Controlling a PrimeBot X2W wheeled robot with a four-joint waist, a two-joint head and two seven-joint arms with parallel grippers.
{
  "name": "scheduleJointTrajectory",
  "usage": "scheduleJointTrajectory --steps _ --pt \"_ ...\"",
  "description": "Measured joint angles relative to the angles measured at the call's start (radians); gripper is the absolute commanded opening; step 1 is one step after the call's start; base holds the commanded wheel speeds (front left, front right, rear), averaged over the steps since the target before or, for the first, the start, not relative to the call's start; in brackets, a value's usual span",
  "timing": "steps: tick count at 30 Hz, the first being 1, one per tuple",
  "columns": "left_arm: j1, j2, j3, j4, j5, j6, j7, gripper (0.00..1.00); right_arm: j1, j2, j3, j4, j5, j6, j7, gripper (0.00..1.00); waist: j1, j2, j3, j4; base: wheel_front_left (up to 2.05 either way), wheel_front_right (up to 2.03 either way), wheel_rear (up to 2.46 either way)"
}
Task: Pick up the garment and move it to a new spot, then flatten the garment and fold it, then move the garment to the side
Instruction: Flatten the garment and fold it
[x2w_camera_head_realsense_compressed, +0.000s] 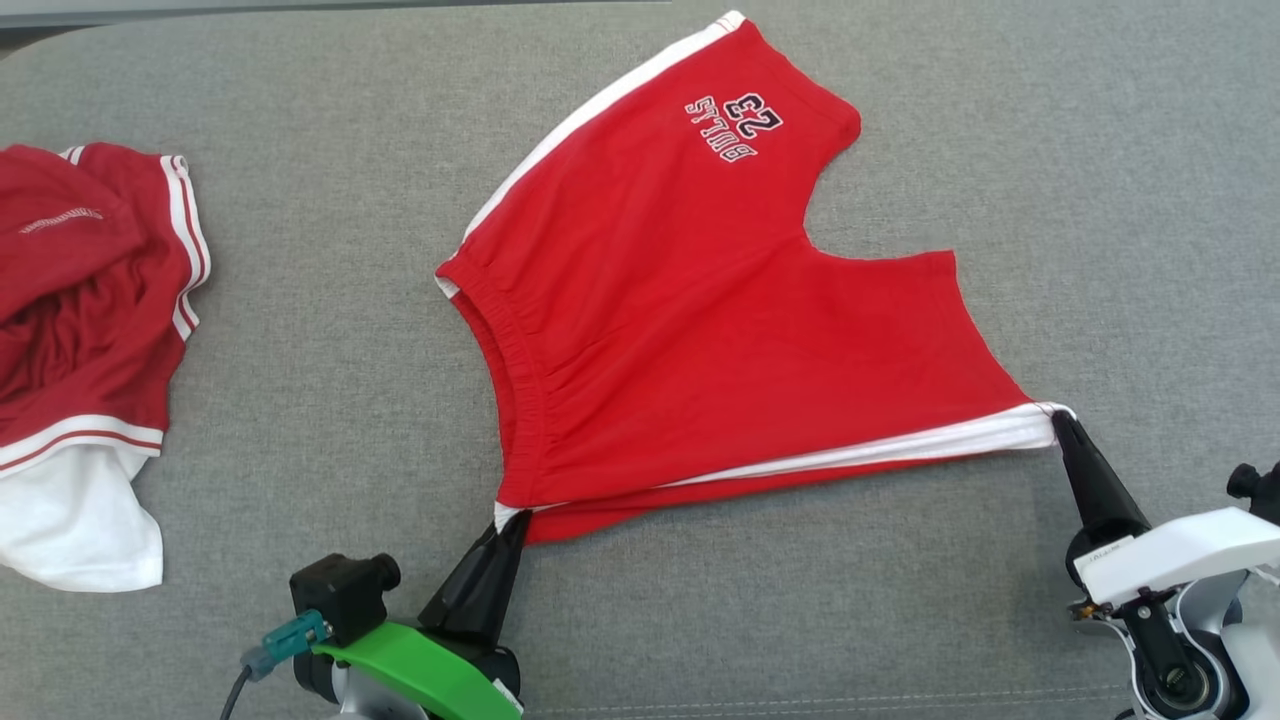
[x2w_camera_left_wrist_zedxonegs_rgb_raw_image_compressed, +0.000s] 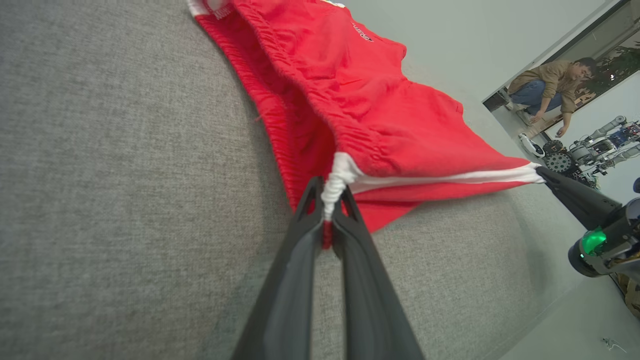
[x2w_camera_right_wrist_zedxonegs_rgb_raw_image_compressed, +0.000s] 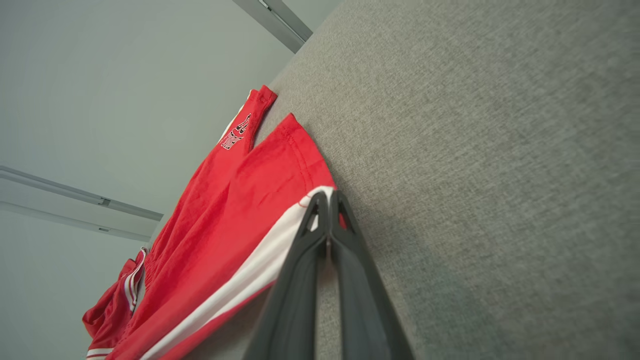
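Red shorts (x2w_camera_head_realsense_compressed: 700, 330) lie, near edge taut, between left hand (x2w_camera_head_realsense_compressed: 510, 525) and right hand (x2w_camera_head_realsense_compressed: 1058, 418).

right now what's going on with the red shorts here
The robot is holding the shorts by two corners. Its left gripper is shut on the waistband corner and its right gripper is shut on the leg hem at the white stripe, pulling the near edge taut between them. The rest lies spread on the grey surface, not yet folded. A second garment lies bunched on the left.
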Motion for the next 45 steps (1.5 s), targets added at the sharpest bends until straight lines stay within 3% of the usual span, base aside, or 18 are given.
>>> scheduleJointTrajectory --steps 14,17,21,22,23,24,25,26,27,29,30,45 --pt "0.003 -0.006 -0.07 0.056 0.013 -0.006 -0.01 0.0 0.037 -0.071 -0.005 -0.017 -0.042 0.002 0.018 0.0 0.0 0.0 -0.012 -0.034 0.0 0.0 0.0" --pt "0.002 -0.006 -0.081 0.071 0.019 -0.006 -0.012 0.06 0.032 -0.079 0.013 -0.006 -0.073 0.002 0.018 0.0 0.0 0.0 -0.012 -0.034 0.0 0.0 0.0" --pt "0.0 -0.006 -0.084 0.096 0.019 -0.006 -0.018 0.35 0.011 -0.083 0.036 0.01 -0.113 0.002 0.017 0.05 0.0 0.0 -0.014 -0.031 0.0 0.0 0.0" --pt "0.0 -0.007 -0.085 0.099 0.019 -0.006 -0.018 0.4 0.004 -0.082 0.041 0.014 -0.116 0.002 0.016 0.11 0.0 0.0 -0.015 -0.03 0.0 0.0 0.0" --pt "-0.001 -0.01 -0.084 0.102 0.017 -0.006 -0.018 0.46 -0.003 -0.081 0.044 0.017 -0.119 0.002 0.013 0.25 0.0 0.0 -0.015 -0.029 0.0 0.0 0.0" --pt "-0.002 -0.018 -0.083 0.107 0.009 -0.006 -0.018 0.58 -0.011 -0.078 0.046 0.021 -0.122 0.002 0.01 0.42 0.0 0.0 -0.016 -0.028 0.0 0.0 0.0" --pt "-0.002 -0.027 -0.082 0.114 -0.003 -0.006 -0.019 0.85 -0.018 -0.077 0.049 0.028 -0.124 0.001 0.01 0.44 0.0 0.0 -0.016 -0.027 0.0 0.0 0.0" --pt "-0.002 -0.035 -0.085 0.119 -0.011 -0.006 -0.019 1.0 -0.024 -0.077 0.053 0.035 -0.135 0.001 0.007 0.49 0.0 0.0 -0.017 -0.026 0.0 0.0 0.0" --pt "-0.003 -0.04 -0.09 0.122 -0.017 -0.006 -0.019 1.0 -0.027 -0.076 0.051 0.042 -0.137 -0.001 0.004 0.77 0.0 0.0 -0.018 -0.024 0.0 0.0 0.0" --pt "-0.004 -0.044 -0.109 0.124 -0.044 -0.006 -0.019 1.0 -0.027 -0.075 0.049 0.054 -0.138 -0.008 -0.001 0.89 0.0 0.0 -0.021 -0.018 0.0 0.0 0.0" --pt "-0.005 -0.046 -0.115 0.124 -0.052 -0.006 -0.019 1.0 -0.027 -0.073 0.05 0.058 -0.138 -0.008 -0.001 1.0 0.0 0.0 -0.022 -0.016 0.0 0.0 0.0" --pt "-0.011 -0.034 -0.12 0.129 -0.088 -0.006 -0.021 1.0 -0.035 -0.115 0.079 0.083 -0.271 -0.022 -0.069 1.0 0.0 0.0 -0.056 -0.012 0.0 0.0 0.0"
